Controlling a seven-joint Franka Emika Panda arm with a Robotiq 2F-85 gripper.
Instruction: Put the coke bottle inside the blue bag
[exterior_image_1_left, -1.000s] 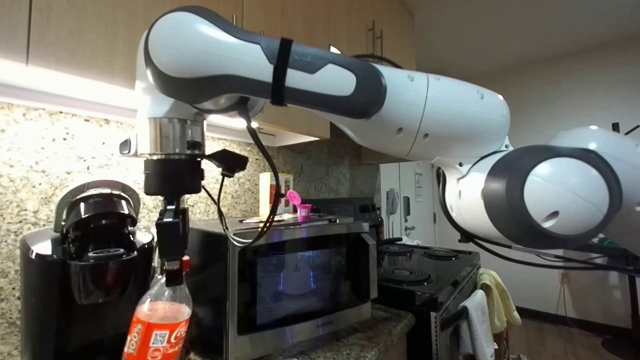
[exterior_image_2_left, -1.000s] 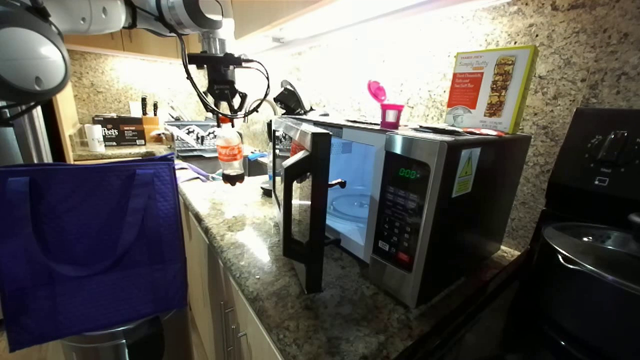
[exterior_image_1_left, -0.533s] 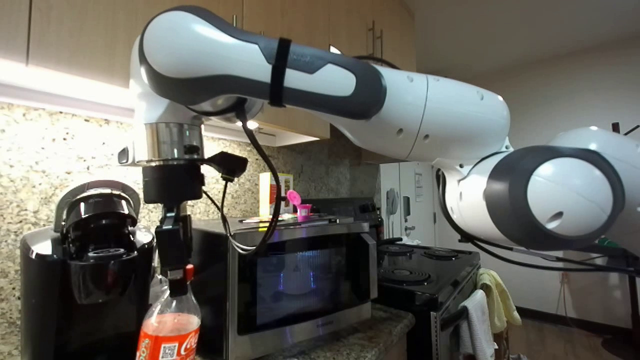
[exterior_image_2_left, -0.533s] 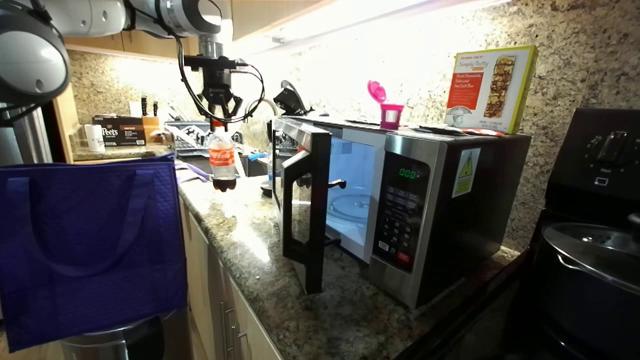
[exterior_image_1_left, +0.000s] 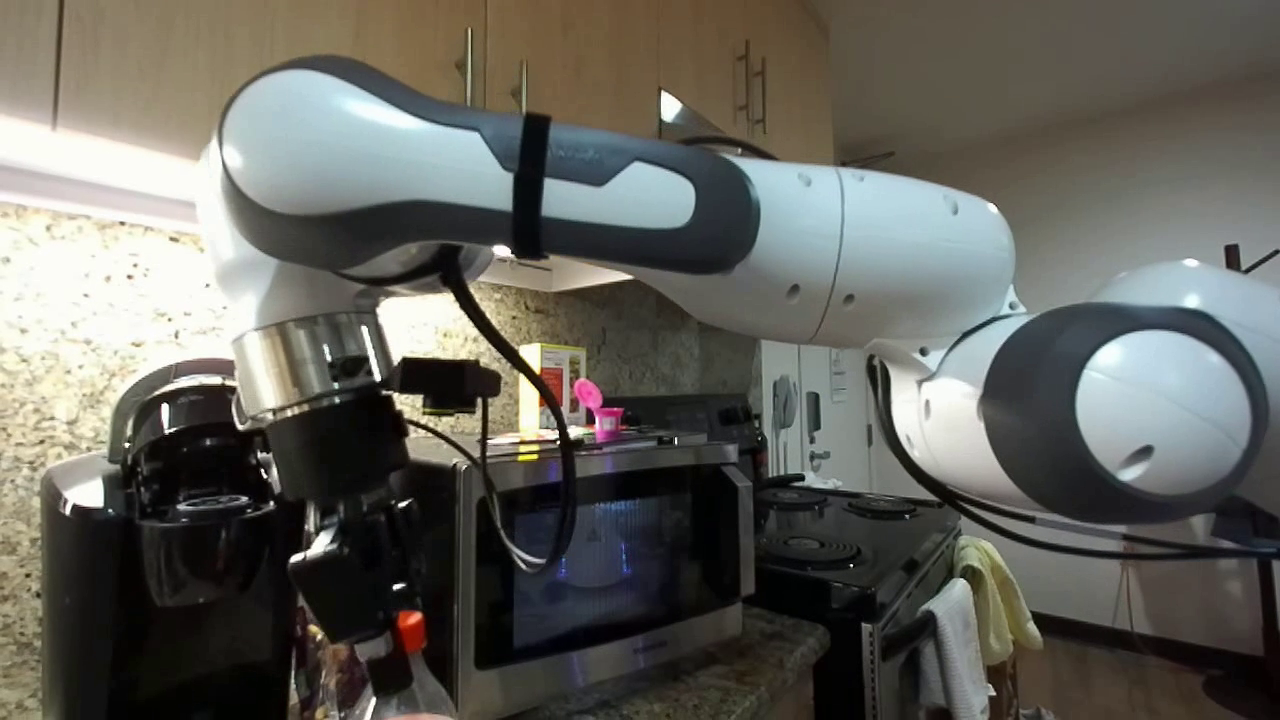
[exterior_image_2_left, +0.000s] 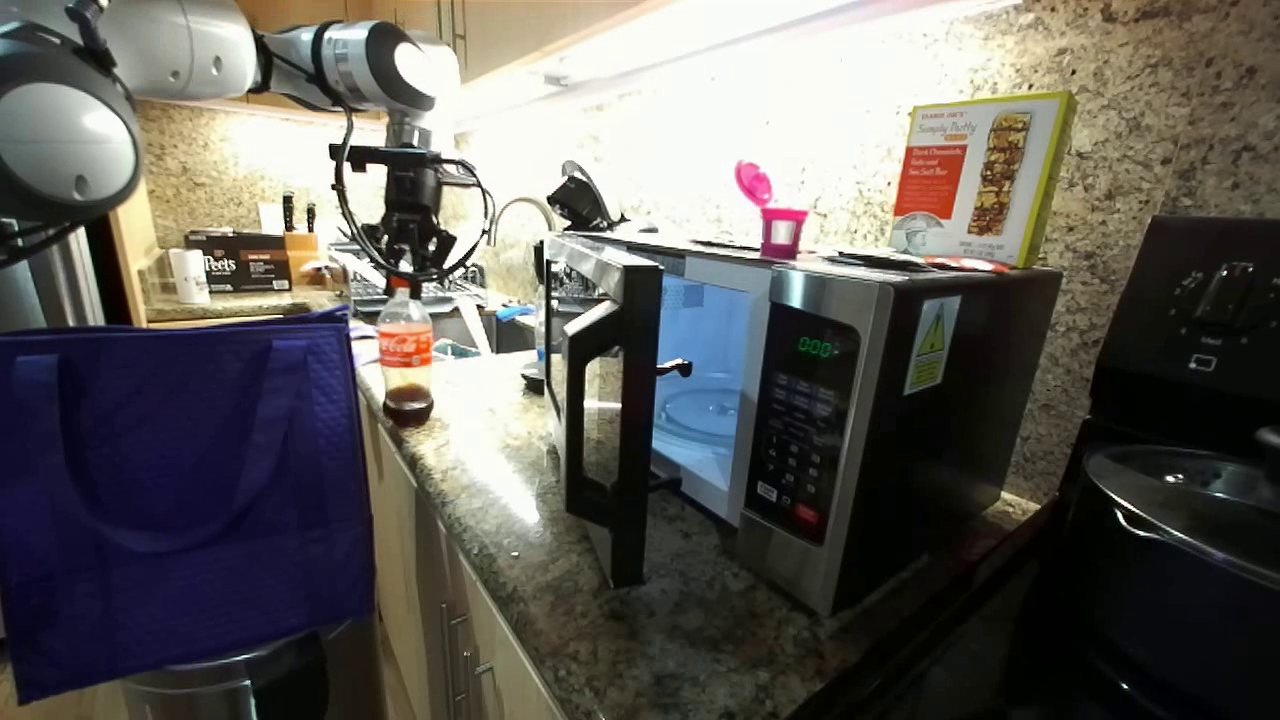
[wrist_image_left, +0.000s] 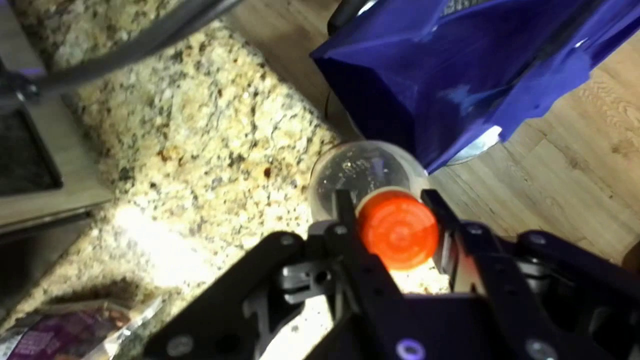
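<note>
Gripping by the neck now, with the black two-fingered mechanical gripper (wrist_image_left: 389, 200), the small clear plastic Coke bottle (exterior_image_2_left: 405, 355) with its red wraparound label (exterior_image_2_left: 405, 347) and dark cola (exterior_image_2_left: 407, 403) low in the base! Pinched in close, parted only by the neck itself, with a finger on either side just at the round red plastic cap (wrist_image_left: 399, 230). Slanting at the wrist in an exterior view, at the end of the white-and-grey smooth-shelled robot arm (exterior_image_1_left: 600, 190), and backed there by a glossy black rounded coffee machine (exterior_image_1_left: 190, 550).

And on to the bottle: held near upright in an exterior view, outside the big boxy blue fabric bag (exterior_image_2_left: 170, 450), just beside its upper edge. Seen in the wrist view, right at the rim of the speckled tan stone counter (wrist_image_left: 240, 120), partly over the pale brown wood-plank floor (wrist_image_left: 570, 150) and up close to the bag. Touching either bag or counter? Impossible to call from here.

Over to the silver-and-black box-shaped metal microwave (exterior_image_2_left: 810, 430), with its door (exterior_image_2_left: 635, 450) ajar, topped by a flip-lidded pink plastic cup (exterior_image_2_left: 783, 232) and a white, yellow-edged cardboard snack-bar box (exterior_image_2_left: 985, 180). And down to a crinkled purple-printed packet (wrist_image_left: 75, 330), lying on the counter at lower left in the wrist view.
</note>
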